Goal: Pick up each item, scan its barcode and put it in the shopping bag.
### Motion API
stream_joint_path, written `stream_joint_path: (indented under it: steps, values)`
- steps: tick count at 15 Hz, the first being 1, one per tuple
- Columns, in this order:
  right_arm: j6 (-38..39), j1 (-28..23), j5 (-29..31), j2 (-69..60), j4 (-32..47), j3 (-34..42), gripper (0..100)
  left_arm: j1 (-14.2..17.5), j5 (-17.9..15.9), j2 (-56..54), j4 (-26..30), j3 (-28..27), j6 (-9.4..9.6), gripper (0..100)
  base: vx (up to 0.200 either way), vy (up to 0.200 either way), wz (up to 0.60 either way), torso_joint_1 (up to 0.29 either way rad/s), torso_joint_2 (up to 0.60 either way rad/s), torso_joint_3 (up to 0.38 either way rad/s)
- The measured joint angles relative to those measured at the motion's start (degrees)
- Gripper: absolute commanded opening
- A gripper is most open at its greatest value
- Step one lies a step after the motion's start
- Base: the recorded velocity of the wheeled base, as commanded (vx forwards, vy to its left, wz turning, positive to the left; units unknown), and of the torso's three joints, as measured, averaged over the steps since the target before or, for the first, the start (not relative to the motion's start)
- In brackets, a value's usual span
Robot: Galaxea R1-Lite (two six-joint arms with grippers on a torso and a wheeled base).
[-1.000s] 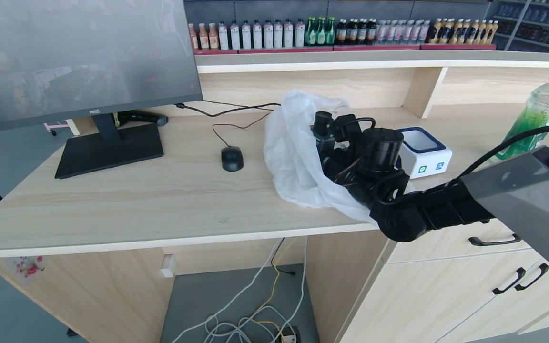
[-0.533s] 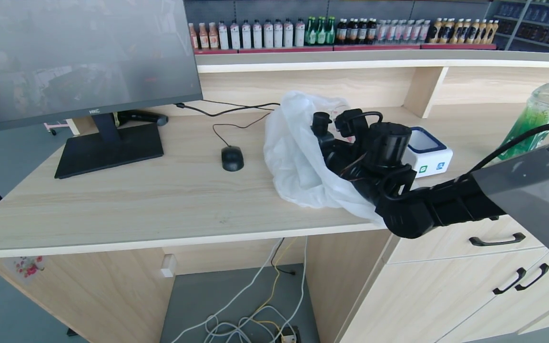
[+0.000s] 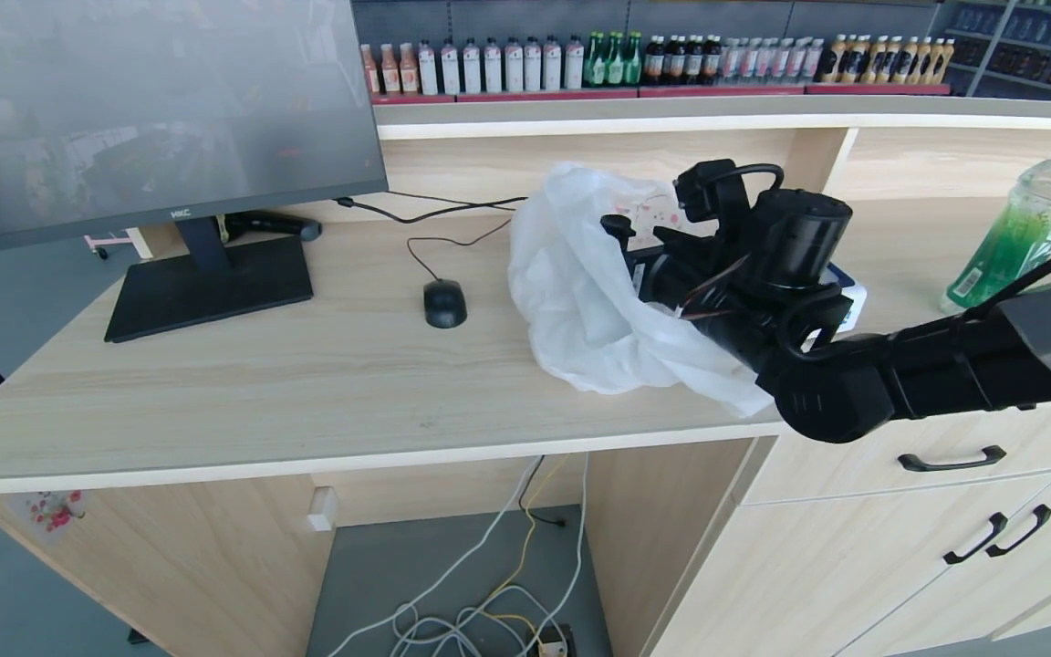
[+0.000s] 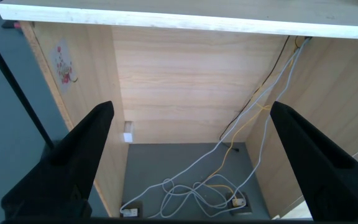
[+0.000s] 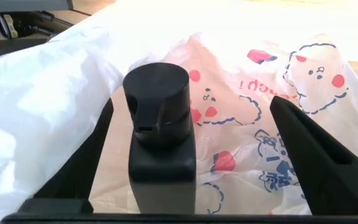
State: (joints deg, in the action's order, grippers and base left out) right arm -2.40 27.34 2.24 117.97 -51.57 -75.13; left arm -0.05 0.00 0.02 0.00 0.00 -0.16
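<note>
One dark bottle [image 5: 160, 106], seemingly inside shopping bag [image 3: 580, 310] — half-hidden

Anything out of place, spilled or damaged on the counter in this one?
Nothing stands out. The shopping bag sits crumpled but open on the counter, with a black bottle upright inside and the open right gripper straddling it. No spill or damage shows.

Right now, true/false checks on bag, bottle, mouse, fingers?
White plastic shopping bag lies on the floor. False: it sits on the light wooden counter.
Clear green-tinted plastic bottle is inside the bag. False: it stands on the counter, right of it.
Black computer mouse sits on the counter left of the bag. True.
Right gripper has its fingers open. True.
Left gripper has its fingers shut. False: open.
</note>
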Motion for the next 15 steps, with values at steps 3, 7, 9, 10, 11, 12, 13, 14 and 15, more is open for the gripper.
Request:
stream_joint_path:
  steps: [3, 7, 9, 10, 11, 12, 13, 14, 15]
  values:
    - [-2.50, -0.11, 0.07, -3.36, -0.05, 3.24, 100, 0.00, 0.00, 0.00, 0.00, 0.00, 0.00, 100, 0.000, 0.000, 0.00, 0.000, 0.00, 0.000]
    - [-4.79, -0.41, 0.02, -5.35, -0.22, 6.89, 100, 0.02, 0.00, -0.02, 0.00, 0.00, 0.00, 100, 0.000, 0.000, 0.00, 0.000, 0.00, 0.000]
    - [-4.49, -0.87, -0.66, -5.34, -0.46, 8.00, 100, 0.05, 0.00, 0.00, 0.00, 0.00, 0.00, 100, 0.000, 0.000, 0.00, 0.000, 0.00, 0.000]
    - [-4.41, -0.89, -1.01, -5.34, -0.62, 7.17, 100, 0.05, 0.00, 0.00, 0.00, 0.00, 0.00, 100, 0.000, 0.000, 0.00, 0.000, 0.00, 0.000]
    - [-4.62, -0.56, -1.21, -5.35, -0.51, 6.30, 100, 0.05, 0.00, 0.00, 0.00, 0.00, 0.00, 100, 0.000, 0.000, 0.00, 0.000, 0.00, 0.000]
    - [-4.82, -0.09, -1.24, -5.35, 0.06, 5.32, 100, 0.02, 0.00, 0.00, 0.00, 0.00, 0.00, 100, 0.000, 0.000, 0.00, 0.000, 0.00, 0.000]
    - [-5.10, 0.30, -1.23, -5.32, 1.05, 4.22, 100, 0.00, 0.00, 0.00, 0.00, 0.00, 0.00, 100, 0.000, 0.000, 0.00, 0.000, 0.00, 0.000]
    - [-5.17, 0.55, -1.23, -5.23, 1.16, 3.69, 100, 0.00, 0.00, -0.02, 0.00, 0.00, 0.00, 100, 0.000, 0.000, 0.00, 0.000, 0.00, 0.000]
    - [-5.14, 0.66, -1.10, -5.18, 1.26, 3.50, 100, 0.00, 0.00, 0.00, 0.00, 0.00, 0.00, 100, 0.000, 0.000, 0.00, 0.000, 0.00, 0.000]
